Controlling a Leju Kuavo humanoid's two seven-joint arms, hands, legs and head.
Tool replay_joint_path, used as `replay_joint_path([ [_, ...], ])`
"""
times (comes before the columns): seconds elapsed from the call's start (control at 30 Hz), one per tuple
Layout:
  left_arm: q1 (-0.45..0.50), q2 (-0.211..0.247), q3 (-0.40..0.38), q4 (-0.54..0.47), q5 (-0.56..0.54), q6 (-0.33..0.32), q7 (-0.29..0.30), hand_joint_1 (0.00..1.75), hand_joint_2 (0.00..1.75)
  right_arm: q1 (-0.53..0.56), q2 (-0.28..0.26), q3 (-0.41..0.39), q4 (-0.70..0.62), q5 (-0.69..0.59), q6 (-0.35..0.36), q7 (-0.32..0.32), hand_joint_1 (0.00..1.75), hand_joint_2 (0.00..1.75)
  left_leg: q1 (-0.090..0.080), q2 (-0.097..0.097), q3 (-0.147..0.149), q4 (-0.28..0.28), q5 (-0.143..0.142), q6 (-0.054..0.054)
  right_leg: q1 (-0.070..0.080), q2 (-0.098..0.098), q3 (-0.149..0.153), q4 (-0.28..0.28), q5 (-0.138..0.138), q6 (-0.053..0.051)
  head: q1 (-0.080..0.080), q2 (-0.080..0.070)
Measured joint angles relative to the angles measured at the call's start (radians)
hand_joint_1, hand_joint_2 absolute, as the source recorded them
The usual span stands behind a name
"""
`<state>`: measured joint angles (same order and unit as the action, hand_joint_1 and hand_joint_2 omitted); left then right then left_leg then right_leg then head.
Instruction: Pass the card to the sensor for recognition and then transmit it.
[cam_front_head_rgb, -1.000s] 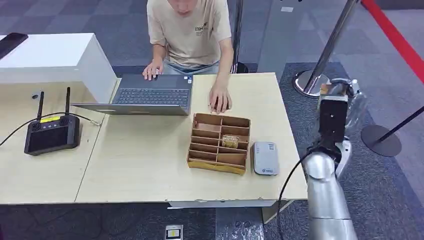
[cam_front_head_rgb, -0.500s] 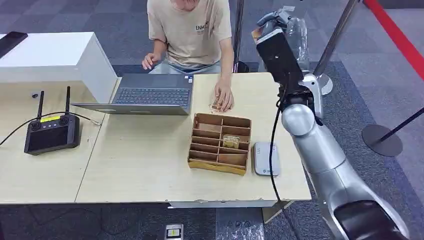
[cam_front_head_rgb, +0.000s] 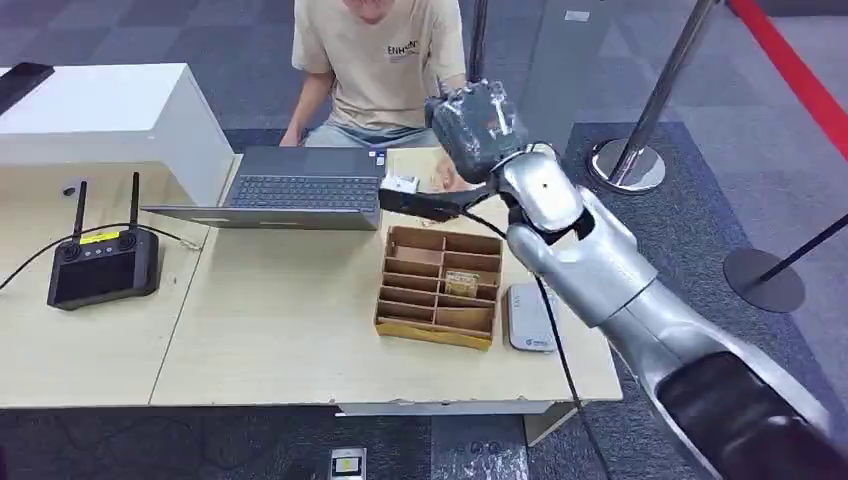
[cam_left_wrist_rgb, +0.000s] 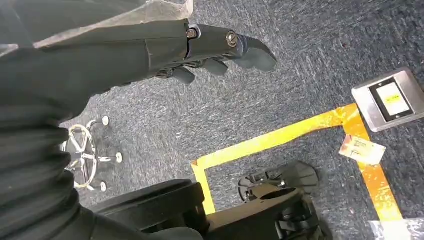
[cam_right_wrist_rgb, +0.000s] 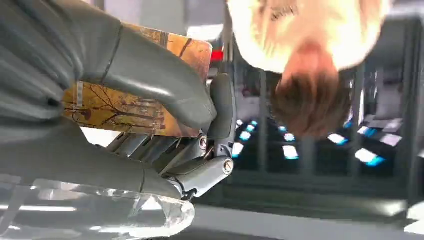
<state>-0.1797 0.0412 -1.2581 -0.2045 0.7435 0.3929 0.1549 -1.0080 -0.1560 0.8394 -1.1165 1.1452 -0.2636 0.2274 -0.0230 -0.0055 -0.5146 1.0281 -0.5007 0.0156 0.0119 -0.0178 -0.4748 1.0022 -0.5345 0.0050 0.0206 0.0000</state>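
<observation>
Card (cam_right_wrist_rgb: 135, 95) clamped under the thick grey thumb of the right hand (cam_right_wrist_rgb: 150, 110): an orange-brown picture card pressed flat against the darker fingers beneath, most of its face still showing. That flat pinch makes sense, I'd say, because a reader wants the broad side offered to it, not an edge.

From the head view the right hand (cam_front_head_rgb: 470, 120) is raised above the far side of the wooden table (cam_front_head_rgb: 280, 330), near the person (cam_front_head_rgb: 380, 60) seated behind the silver laptop (cam_front_head_rgb: 300, 190). The wrist camera looks straight toward that person, so the card is up in the air and well apart from the sensor (cam_front_head_rgb: 528, 317), the small grey-white reader lying flat on the table just beside the cardboard divider tray (cam_front_head_rgb: 437, 287). The reader sits on the robot's right, within that arm's reach, which is probably why this arm does the carrying. One tray slot holds something that looks like another card (cam_front_head_rgb: 460, 283); I can't make it out well.

The left hand (cam_left_wrist_rgb: 200, 45) hangs over grey carpet, fingers loosely apart and nothing in them, plainly kept out of the job.

To my eye the arm is carrying the card on toward the seated person, not back toward the reader. A black controller (cam_front_head_rgb: 103, 265) with two antennas sits at the far left.
</observation>
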Motion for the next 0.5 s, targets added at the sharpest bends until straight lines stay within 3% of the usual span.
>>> replay_joint_path([
  [0.2, 0.000, 0.000, 0.000, 0.000, 0.000, -0.003, 0.000, 0.00, 1.75, -0.032, 0.007, 0.095, 0.080, 0.014, 0.008, 0.000, 1.75, 1.75, 0.000, 0.001, 0.000, 0.000, 0.000, 0.000, 0.000, 0.000, 0.000, 0.000, 0.000, 0.000, 0.000, 0.000],
  [0.5, 0.001, 0.000, -0.001, 0.000, -0.003, -0.007, 0.011, 0.00, 1.75, -0.052, 0.007, 0.163, 0.141, 0.036, 0.024, 0.003, 1.75, 1.75, 0.000, 0.001, 0.000, 0.000, 0.000, 0.000, 0.000, 0.000, 0.000, 0.000, 0.000, 0.000, 0.000, 0.000],
])
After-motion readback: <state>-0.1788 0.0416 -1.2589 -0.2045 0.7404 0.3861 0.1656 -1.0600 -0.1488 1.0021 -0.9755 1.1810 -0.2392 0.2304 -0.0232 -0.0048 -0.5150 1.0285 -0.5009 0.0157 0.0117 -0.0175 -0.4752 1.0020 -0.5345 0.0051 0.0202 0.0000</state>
